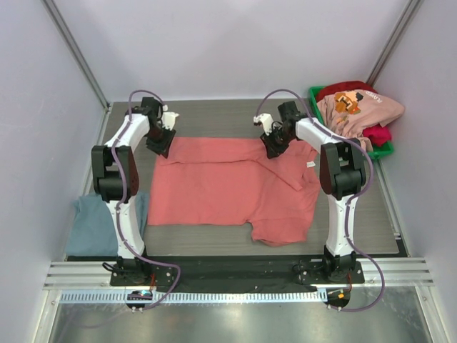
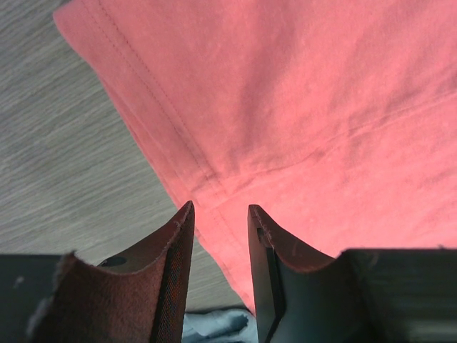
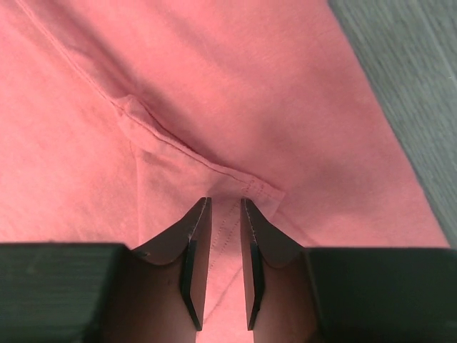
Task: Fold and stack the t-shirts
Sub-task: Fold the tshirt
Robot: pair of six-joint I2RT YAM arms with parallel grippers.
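Note:
A salmon-red t-shirt (image 1: 228,189) lies spread on the table, with one part folded over at its right side. My left gripper (image 1: 161,143) is open over the shirt's far left corner; in the left wrist view (image 2: 220,209) the shirt's hem (image 2: 207,179) runs between the jaws. My right gripper (image 1: 272,146) is at the shirt's far edge; in the right wrist view (image 3: 225,201) its jaws stand narrowly apart astride a stitched hem (image 3: 228,175). A grey-blue t-shirt (image 1: 96,221) lies at the near left. A light pink t-shirt with orange print (image 1: 353,107) and a crimson one (image 1: 378,134) lie in the bin.
A green plastic bin (image 1: 385,150) stands at the far right corner against the wall. White walls close in the table on three sides. The grey table top (image 1: 214,114) shows behind the red shirt. A bit of grey-blue cloth (image 2: 214,325) shows under the left fingers.

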